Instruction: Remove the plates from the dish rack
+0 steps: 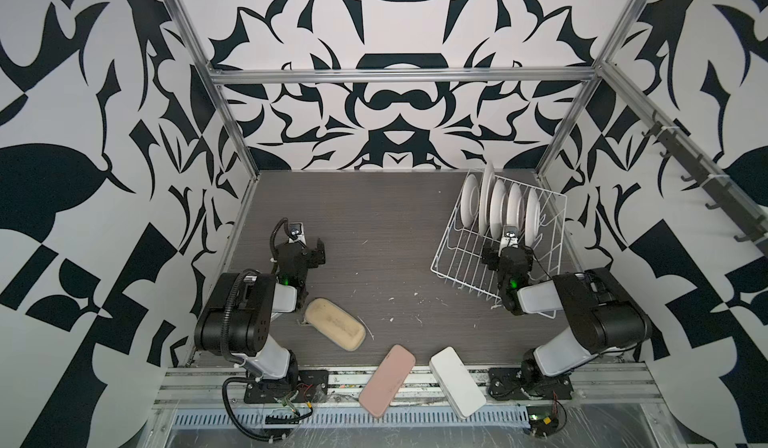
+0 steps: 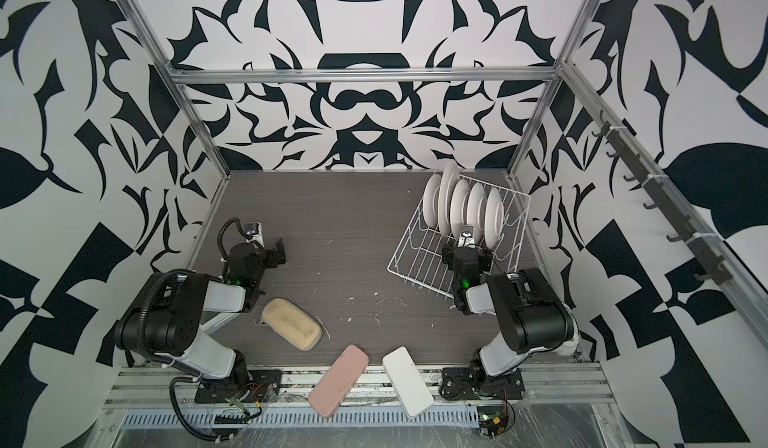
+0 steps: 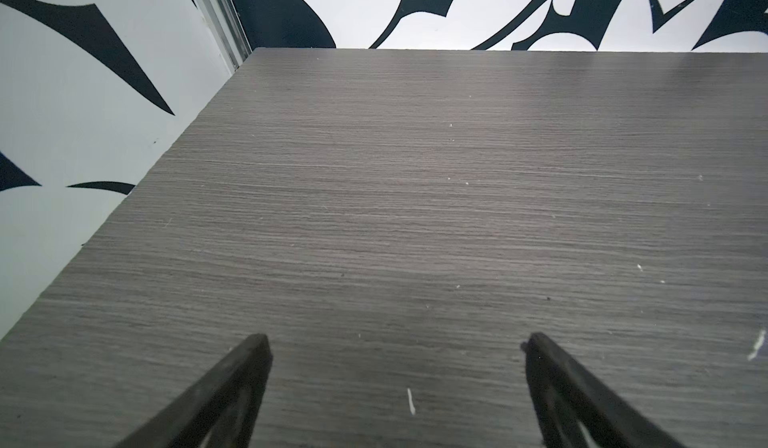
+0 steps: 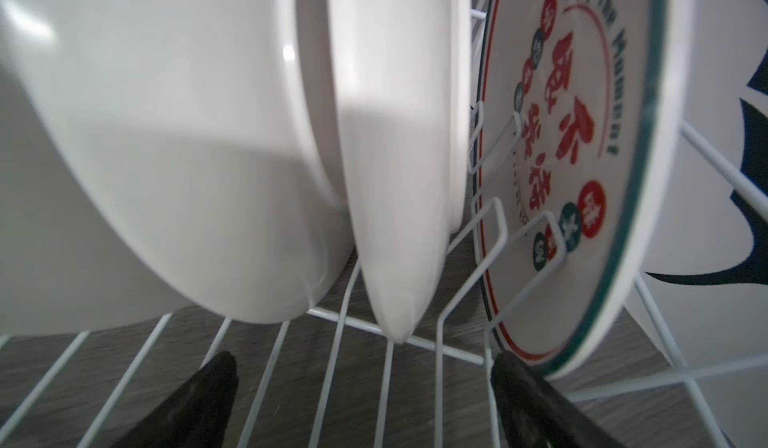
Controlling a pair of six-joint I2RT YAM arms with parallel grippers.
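Several plates point(image 1: 498, 209) point(image 2: 459, 209) stand upright in the white wire dish rack point(image 1: 457, 254) point(image 2: 411, 254) at the far right of the table. My right gripper point(image 1: 509, 245) point(image 2: 465, 250) point(image 4: 363, 360) is open low over the rack's near half, holding nothing. In the right wrist view a white-backed plate point(image 4: 399, 154) stands on edge just ahead of the gap. A plate printed with red characters point(image 4: 582, 154) has its rim close to one fingertip point(image 4: 505, 367). My left gripper point(image 1: 308, 244) point(image 2: 270, 244) point(image 3: 398, 340) is open and empty over bare table at the left.
A beige pad point(image 1: 334, 324) lies near the left arm. A pink pad point(image 1: 386, 379) and a white pad point(image 1: 457, 381) overhang the table's front edge. Patterned walls close the table point(image 1: 374, 225) on three sides. A rail of hooks point(image 1: 702, 175) runs along the right wall.
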